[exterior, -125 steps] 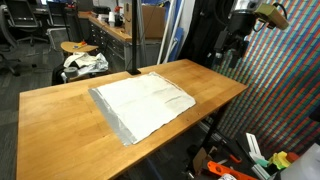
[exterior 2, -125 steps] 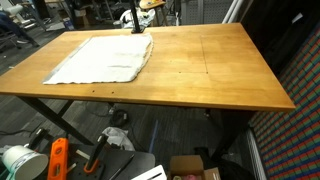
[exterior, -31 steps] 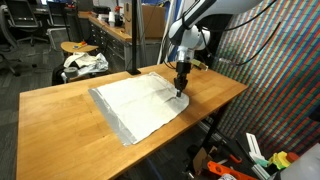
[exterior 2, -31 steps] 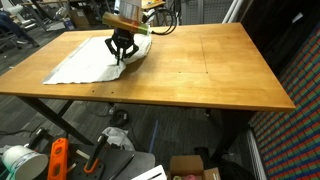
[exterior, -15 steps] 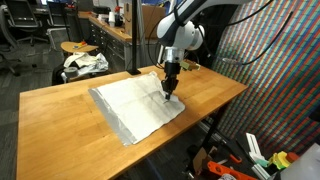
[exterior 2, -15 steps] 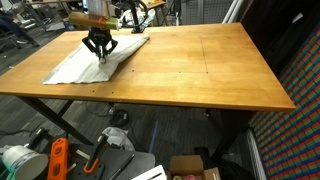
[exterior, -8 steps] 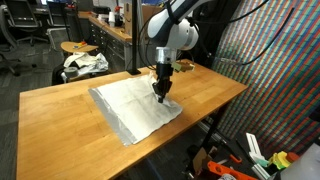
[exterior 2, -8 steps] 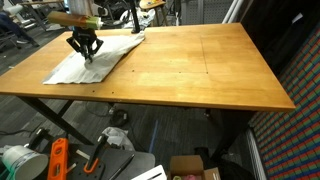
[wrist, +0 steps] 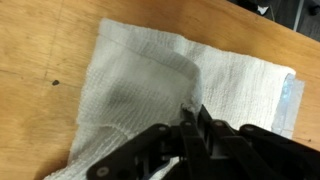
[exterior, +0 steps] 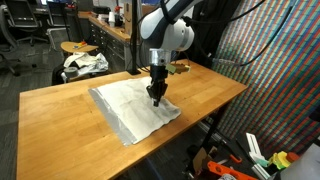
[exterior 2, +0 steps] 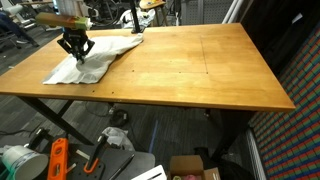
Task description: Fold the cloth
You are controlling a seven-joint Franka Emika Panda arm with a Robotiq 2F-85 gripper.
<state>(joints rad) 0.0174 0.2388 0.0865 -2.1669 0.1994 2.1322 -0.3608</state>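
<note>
Cloth (exterior: 122,108) lies on table (exterior: 55,125), spread mostly left of pincer (exterior: 154,99). Pincer closed narrow, gripping a raised cloth edge doubled over the sheet beneath; bare table right of pincer

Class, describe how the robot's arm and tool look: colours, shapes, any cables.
The arm is white, with rounded segments and darker joints. The tool is black, with slim angular fingers. No markings are legible.

Both exterior views overlook the table (exterior: 60,115) (exterior 2: 200,70); wrist view looks closely down.
</note>
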